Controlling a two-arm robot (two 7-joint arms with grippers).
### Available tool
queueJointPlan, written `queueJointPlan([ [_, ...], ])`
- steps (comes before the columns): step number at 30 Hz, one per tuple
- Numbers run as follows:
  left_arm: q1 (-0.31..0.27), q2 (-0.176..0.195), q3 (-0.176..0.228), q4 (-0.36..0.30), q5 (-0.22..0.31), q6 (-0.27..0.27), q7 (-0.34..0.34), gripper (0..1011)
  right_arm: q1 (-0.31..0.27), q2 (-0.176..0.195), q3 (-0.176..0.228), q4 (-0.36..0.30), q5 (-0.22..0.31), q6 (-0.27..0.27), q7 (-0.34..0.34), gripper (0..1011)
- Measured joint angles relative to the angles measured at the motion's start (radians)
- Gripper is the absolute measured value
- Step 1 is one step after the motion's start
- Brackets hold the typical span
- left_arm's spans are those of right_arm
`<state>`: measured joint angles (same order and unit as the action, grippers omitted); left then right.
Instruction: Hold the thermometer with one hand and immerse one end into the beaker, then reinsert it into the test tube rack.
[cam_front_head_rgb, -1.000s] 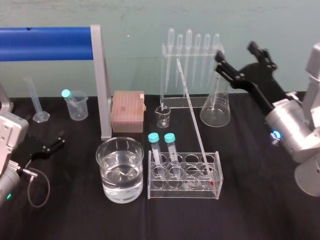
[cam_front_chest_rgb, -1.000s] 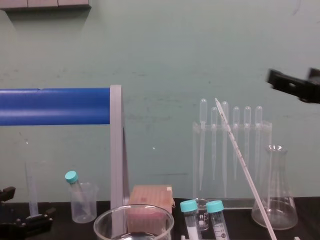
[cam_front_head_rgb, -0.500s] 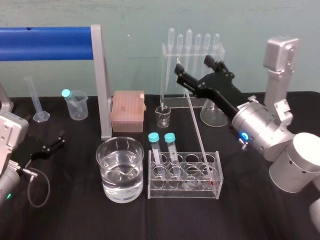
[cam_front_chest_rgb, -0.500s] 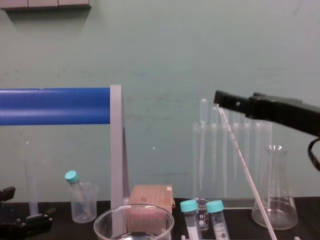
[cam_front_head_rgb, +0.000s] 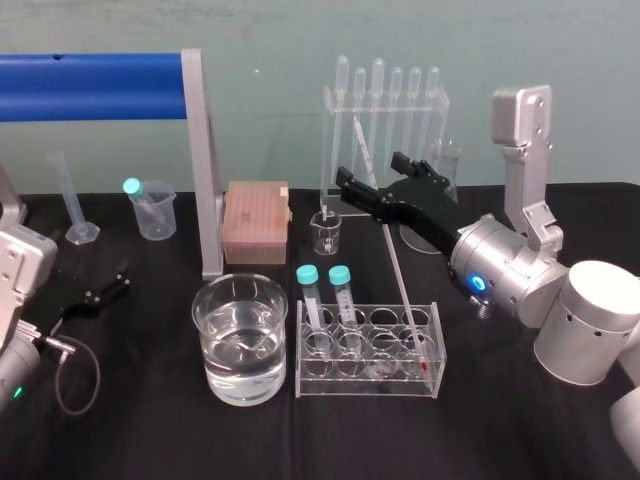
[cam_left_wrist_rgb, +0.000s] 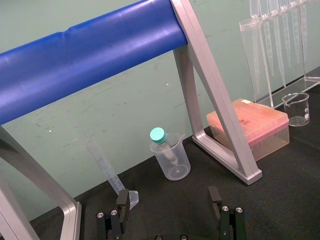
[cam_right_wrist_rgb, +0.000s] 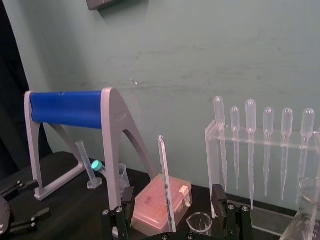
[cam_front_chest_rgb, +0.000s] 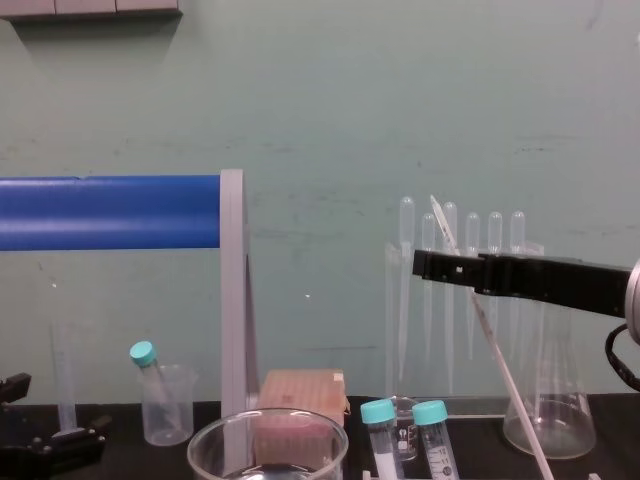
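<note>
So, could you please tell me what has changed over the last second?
The right hand swung in from the far right and came lower; open, it now straddles the upper part of the thermometer, not yet gripping. The thermometer still leans in the test tube rack; the beaker and the open left hand, resting at the left, are unchanged.

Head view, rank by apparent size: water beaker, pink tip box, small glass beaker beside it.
Largest: beaker, though it also sits nearest the camera.
Then: pink tip box.
Smallest: small glass beaker, clearly.
</note>
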<state>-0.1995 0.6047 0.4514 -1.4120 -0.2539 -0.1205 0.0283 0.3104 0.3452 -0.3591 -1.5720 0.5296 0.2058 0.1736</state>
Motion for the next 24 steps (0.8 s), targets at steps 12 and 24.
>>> queueJointPlan([
  [12,0.0,0.0,0.0,0.0,0.0,0.0,0.0,1008,0.003,-0.012,0.013,0.014,-0.02,0.029,0.032,1000],
  [24,0.0,0.0,0.0,0.0,0.0,0.0,0.0,1008,0.015,-0.021,0.012,0.037,-0.048,0.059,0.051,1000],
])
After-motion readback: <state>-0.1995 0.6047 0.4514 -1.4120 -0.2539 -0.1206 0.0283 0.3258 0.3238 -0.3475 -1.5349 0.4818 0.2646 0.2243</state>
